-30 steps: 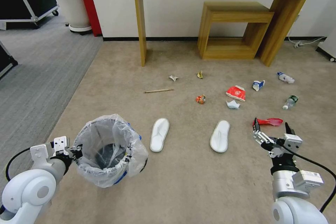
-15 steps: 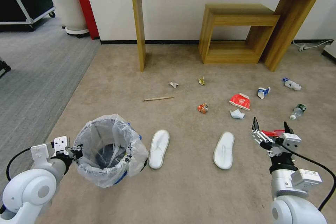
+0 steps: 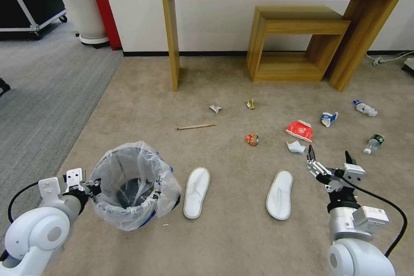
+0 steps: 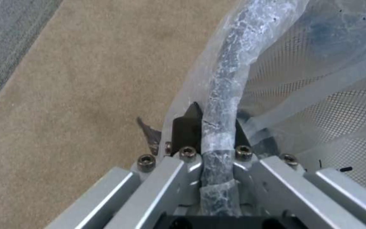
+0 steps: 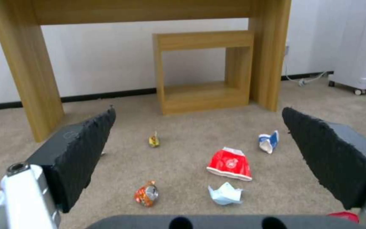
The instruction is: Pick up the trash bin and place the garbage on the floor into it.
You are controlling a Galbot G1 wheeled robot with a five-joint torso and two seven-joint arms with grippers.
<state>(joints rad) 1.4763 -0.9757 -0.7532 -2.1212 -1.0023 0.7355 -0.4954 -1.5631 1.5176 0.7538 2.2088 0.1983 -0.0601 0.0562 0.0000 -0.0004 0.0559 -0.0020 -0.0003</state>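
The trash bin (image 3: 133,183), round with a translucent white liner and a blue edge, hangs at the lower left. My left gripper (image 3: 92,187) is shut on its rim (image 4: 221,95). Garbage lies across the beige carpet: two white slippers (image 3: 196,192) (image 3: 279,194), a wooden stick (image 3: 196,127), a red-white carton (image 3: 300,130) (image 5: 229,163), a crushed orange can (image 3: 252,139) (image 5: 147,194), blue-white wrappers (image 3: 329,118) (image 3: 365,108) and a green-label bottle (image 3: 373,143). My right gripper (image 3: 328,154) (image 5: 204,152) stands open, well above the floor right of the far slipper. A red sliver (image 5: 344,216) shows under it.
A tall wooden table (image 3: 172,30) and a small wooden shelf (image 3: 297,43) stand against the wall behind the litter. A plant pot (image 3: 86,17), a red box (image 3: 105,8) and a black wheeled case (image 3: 26,0) sit at the far left on grey carpet.
The whole view has shifted: the camera has moved forward, so the litter sits nearer. The red bottle ahead of the right gripper is now hidden behind it. Both grippers hold their states.
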